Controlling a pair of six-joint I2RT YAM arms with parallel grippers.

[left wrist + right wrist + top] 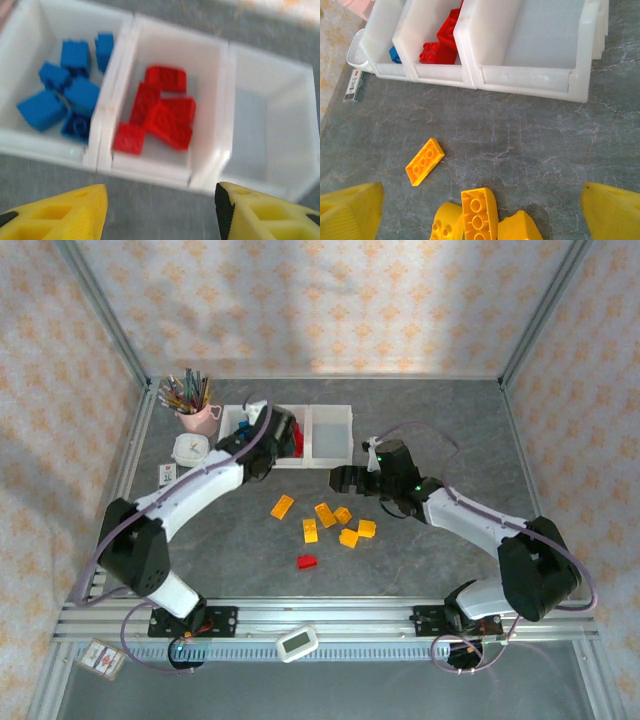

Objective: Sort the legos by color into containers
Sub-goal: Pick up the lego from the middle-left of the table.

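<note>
Three joined white containers (pixel 332 432) stand in a row at the back. My left gripper (pixel 278 435) hovers over them, open with nothing between its yellow fingers (pixel 65 215). Below it, the left bin holds several blue legos (pixel 70 95) and the middle bin several red legos (pixel 160 115). The right bin (pixel 265 135) is bare. My right gripper (pixel 345 480) is wide open above the table, just short of several yellow-orange legos (pixel 325 514). Three of these (pixel 479 212) lie between its fingers (pixel 350 212), and a flat one (pixel 425 161) lies further left. A single red lego (pixel 306 561) lies nearer the front.
A pink cup of pencils (pixel 197 418) and a white round timer (pixel 190 448) stand left of the bins, with a small card (pixel 166 473) beside them. A white device (pixel 297 642) lies on the front rail. Metal frame posts border the table.
</note>
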